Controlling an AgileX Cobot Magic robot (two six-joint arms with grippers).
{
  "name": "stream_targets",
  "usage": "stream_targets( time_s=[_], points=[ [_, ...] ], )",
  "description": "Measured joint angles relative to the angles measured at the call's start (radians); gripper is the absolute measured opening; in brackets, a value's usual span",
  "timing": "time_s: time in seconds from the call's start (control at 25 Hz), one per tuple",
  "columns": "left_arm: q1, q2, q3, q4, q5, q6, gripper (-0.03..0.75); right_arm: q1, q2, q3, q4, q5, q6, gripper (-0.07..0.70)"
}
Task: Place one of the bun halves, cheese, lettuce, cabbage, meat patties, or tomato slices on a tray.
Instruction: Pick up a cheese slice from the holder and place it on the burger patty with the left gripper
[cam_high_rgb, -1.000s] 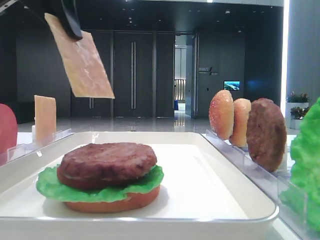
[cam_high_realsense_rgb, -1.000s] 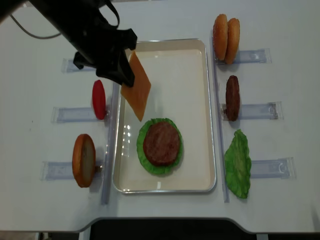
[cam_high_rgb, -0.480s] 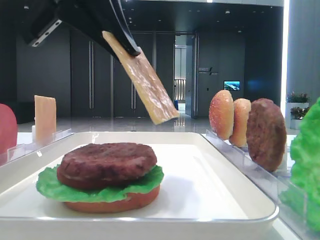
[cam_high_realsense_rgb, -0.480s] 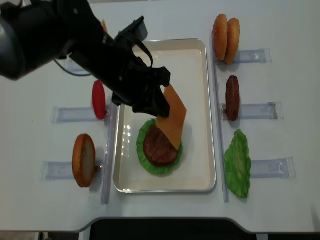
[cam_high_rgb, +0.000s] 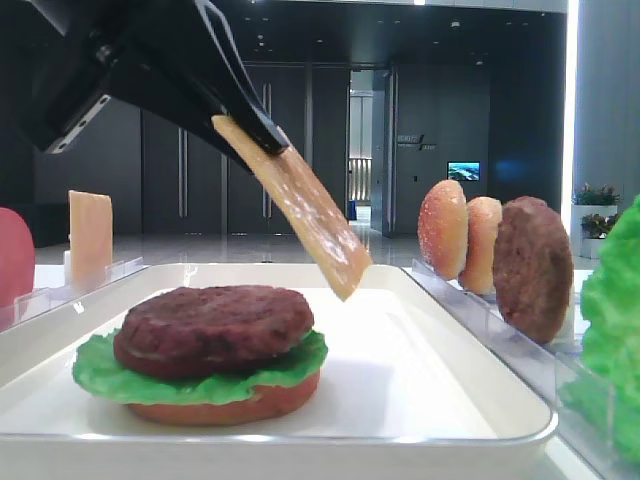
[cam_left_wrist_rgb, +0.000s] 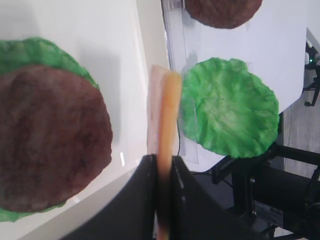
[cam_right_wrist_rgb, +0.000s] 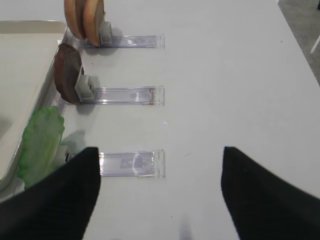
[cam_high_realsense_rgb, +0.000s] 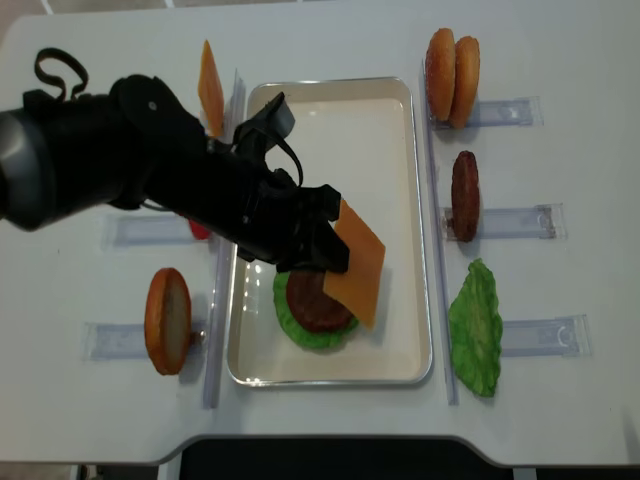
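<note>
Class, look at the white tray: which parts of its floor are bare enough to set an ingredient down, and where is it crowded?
Tray: bare between the far rim and the burger stack, though the left gripper holding cheese overhangs its middle. A bare strip runs along the right rim. The near-left, around the stack, is crowded.

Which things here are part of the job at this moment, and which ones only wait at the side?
In the job:
- left pincer, shut on the cheese
- meat patty on lettuce
- tray

Waiting at the side:
- bun halves
- second patty
- spare lettuce leaf
- second cheese slice
</note>
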Motion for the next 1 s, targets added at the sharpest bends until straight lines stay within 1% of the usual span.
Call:
stream_targets(
  time_s=[0.08,0.16,0.32,0.44,0.76,1.0],
  points=[
    [0.0,-0.021,0.022,-0.017,-0.029,0.025,0.033,0.0,0.0,0.0,0.0,0.0,0.0,0.486],
    [0.0,-0.035,0.037,-0.026,-0.043,0.035,0.033,0.0,0.0,0.0,0.0,0.0,0.0,0.486],
    [0.0,-0.04,0.065,-0.034,-0.047,0.051,0.033,0.0,0.0,0.0,0.0,0.0,0.0,0.486],
    [0.013,-0.041,0.078,-0.035,-0.049,0.055,0.033,0.0,0.0,0.0,0.0,0.0,0.0,0.486],
    [0.045,-0.041,0.08,-0.035,-0.052,0.082,0.033,0.0,0.0,0.0,0.0,0.0,0.0,0.486],
    [0.046,-0.041,0.08,-0.04,-0.056,0.103,0.033,0.0,0.0,0.0,0.0,0.0,0.0,0.486]
  ],
)
